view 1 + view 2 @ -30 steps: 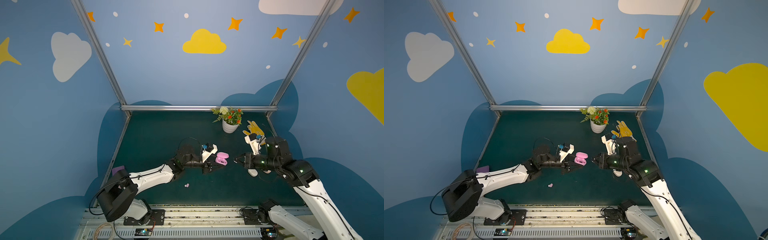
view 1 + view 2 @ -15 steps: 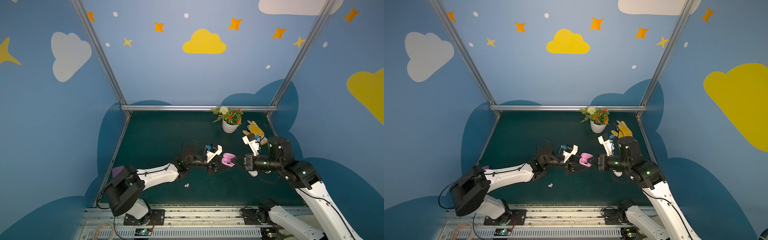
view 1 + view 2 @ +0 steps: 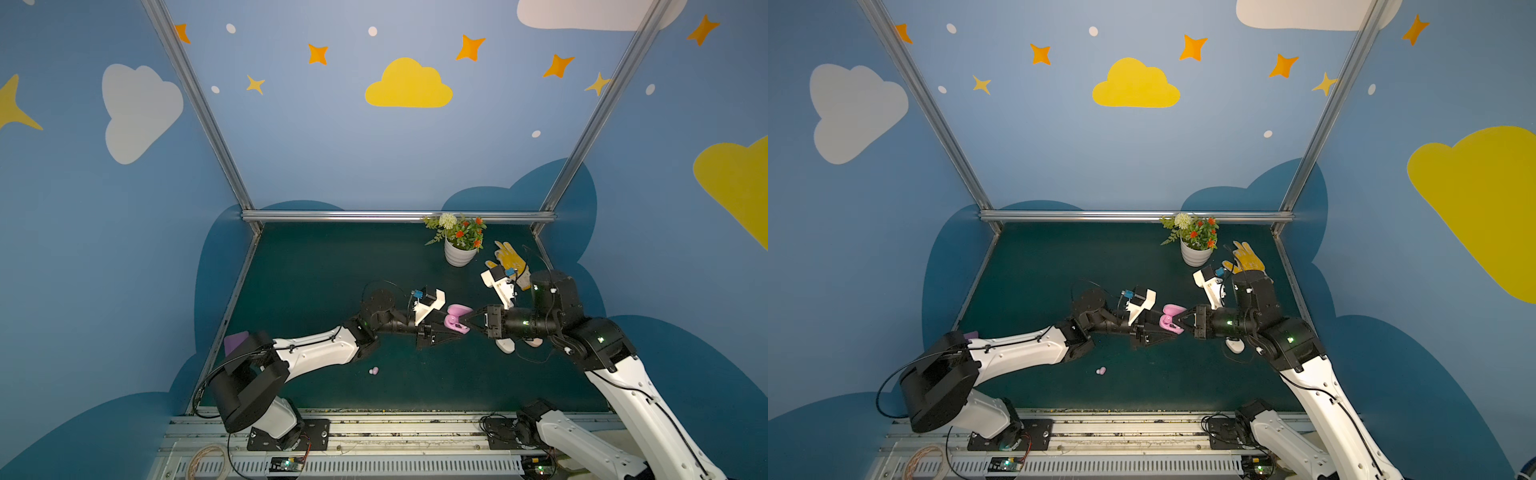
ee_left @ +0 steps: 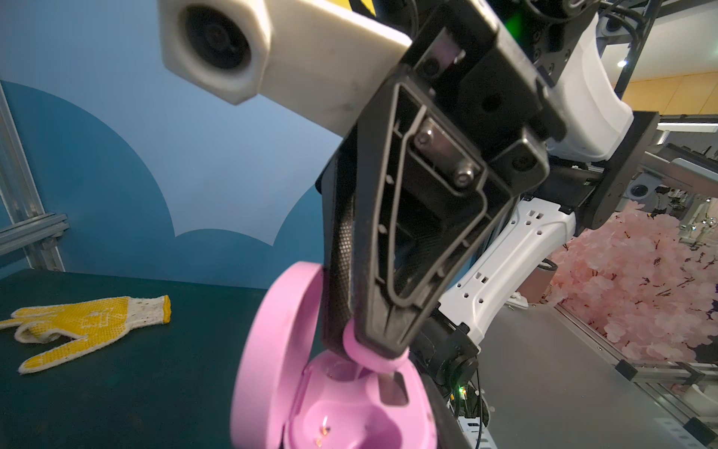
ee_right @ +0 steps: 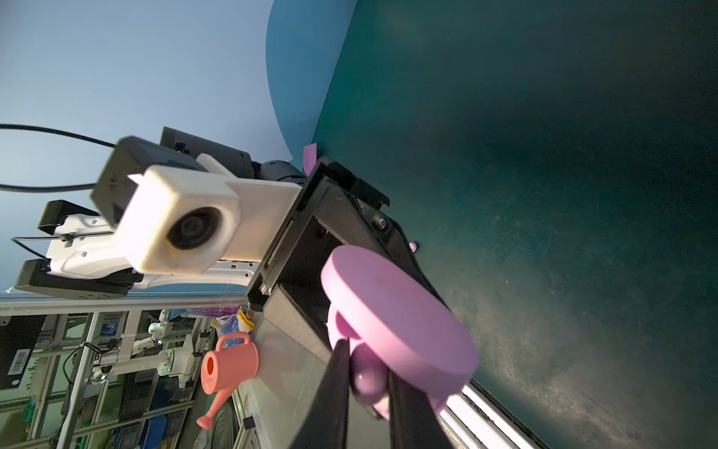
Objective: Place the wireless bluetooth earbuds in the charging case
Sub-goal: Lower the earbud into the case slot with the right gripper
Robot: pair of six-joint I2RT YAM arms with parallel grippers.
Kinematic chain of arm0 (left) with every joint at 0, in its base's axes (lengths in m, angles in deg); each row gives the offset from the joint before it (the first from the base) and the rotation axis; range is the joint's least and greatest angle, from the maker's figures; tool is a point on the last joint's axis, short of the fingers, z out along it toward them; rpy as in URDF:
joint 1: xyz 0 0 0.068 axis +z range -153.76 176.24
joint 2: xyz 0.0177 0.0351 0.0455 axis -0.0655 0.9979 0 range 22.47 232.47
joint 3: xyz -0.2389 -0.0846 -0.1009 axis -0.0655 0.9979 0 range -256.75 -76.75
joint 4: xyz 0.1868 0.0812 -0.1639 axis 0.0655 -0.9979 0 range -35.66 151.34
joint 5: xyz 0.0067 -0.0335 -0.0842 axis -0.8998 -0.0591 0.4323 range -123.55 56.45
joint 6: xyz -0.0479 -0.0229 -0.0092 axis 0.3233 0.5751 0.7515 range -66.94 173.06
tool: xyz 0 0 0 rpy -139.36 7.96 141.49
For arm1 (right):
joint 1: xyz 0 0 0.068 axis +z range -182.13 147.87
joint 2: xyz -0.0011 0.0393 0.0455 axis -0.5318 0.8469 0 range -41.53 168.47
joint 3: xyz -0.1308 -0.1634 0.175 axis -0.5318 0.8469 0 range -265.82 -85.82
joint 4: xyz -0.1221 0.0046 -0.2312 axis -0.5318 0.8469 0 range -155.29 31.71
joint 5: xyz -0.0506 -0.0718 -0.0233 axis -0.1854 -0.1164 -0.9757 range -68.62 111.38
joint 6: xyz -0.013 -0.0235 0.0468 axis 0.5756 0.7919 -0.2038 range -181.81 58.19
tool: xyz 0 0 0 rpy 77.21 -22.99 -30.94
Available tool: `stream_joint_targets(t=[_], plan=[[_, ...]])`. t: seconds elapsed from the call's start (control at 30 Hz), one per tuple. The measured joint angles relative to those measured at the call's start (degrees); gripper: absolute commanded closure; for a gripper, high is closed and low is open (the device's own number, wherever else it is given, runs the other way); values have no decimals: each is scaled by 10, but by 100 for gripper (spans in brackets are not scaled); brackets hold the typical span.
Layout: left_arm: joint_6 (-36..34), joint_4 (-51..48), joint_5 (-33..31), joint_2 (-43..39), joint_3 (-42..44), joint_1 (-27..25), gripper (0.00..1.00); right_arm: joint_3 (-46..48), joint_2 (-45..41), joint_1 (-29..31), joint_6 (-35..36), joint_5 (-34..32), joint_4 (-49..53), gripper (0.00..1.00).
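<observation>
Over middle of mat (image 3: 332, 270), left end effector (image 3: 452, 326) clamps case (image 3: 459, 309), right end effector (image 3: 467, 321) pinches earbud (image 5: 367, 375).

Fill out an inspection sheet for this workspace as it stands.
Surface: dark green mat, lightly scuffed.
Job's things: open pink case; pink earbud over one of its sockets; loose earbud on the mat; white case partly under the right arm.
Clutter: flower pot and yellow glove at the back right; purple object half hidden behind the left arm.
Grippers: left gripper shut on the pink case; right gripper shut on the pink earbud.
Cables: black cable loops over the left wrist; coiled cord by the front rail.
Surroundings: blue walls with clouds and stars; aluminium frame.
</observation>
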Motion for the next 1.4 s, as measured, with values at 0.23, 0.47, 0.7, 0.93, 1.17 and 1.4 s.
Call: stream_joint_targets(t=[0.23, 0.47, 0.7, 0.93, 1.17, 1.4], plan=[[0, 0, -3, -1, 0, 0, 87, 2, 0, 0, 0, -4, 1, 74], [0, -3, -5, -5, 1, 0, 87, 1, 3, 0, 0, -8, 3, 54], [-3, -14, -8, -5, 1, 0, 87, -8, 7, 0, -3, -18, 7, 45], [-3, -15, -16, -5, 1, 0, 87, -33, 19, 0, 2, -32, 31, 40], [-9, -17, -16, -5, 1, 0, 87, -43, 19, 0, 0, -33, 36, 40], [-9, -21, -16, -5, 1, -1, 87, -43, 19, 0, -6, -24, 36, 40]])
